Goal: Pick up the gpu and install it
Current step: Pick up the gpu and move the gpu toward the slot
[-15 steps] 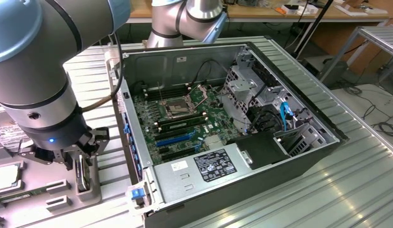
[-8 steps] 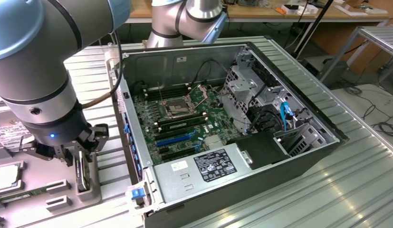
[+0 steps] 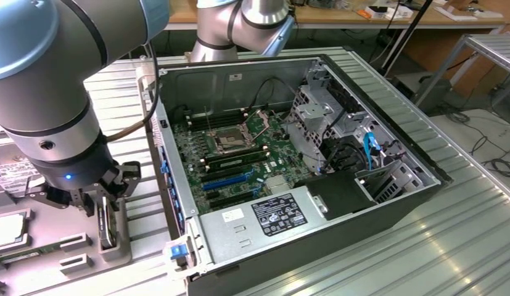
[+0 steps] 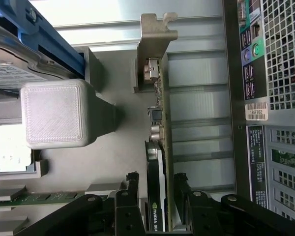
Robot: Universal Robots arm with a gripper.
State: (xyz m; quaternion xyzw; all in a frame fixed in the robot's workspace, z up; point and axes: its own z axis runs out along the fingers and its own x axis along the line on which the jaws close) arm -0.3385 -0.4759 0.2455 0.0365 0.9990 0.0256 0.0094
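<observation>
The gpu point(image 4: 157, 147) stands on edge in a grey holder tray point(image 3: 74, 265) at the exterior view's left, beside the open computer case. It is thin, with a black face, a green board and a silver bracket point(image 4: 157, 39) at one end. My gripper point(image 4: 156, 179) is lowered over it, one finger on each side of the card. The fingertips point(image 4: 133, 181) stand slightly apart from the card's faces, so the jaws are open around it. In the exterior view the gripper point(image 3: 106, 206) hangs just above the gpu point(image 3: 109, 233).
The open case point(image 3: 386, 203) lies on its side, with the motherboard point(image 3: 238, 154) and a blue slot point(image 3: 226, 180) exposed. A grey block point(image 4: 54, 113), a hard drive point(image 4: 14, 73), a processor point(image 4: 10, 147) and memory sticks point(image 4: 39, 198) share the tray. The case's rear panel point(image 4: 275, 98) is close by.
</observation>
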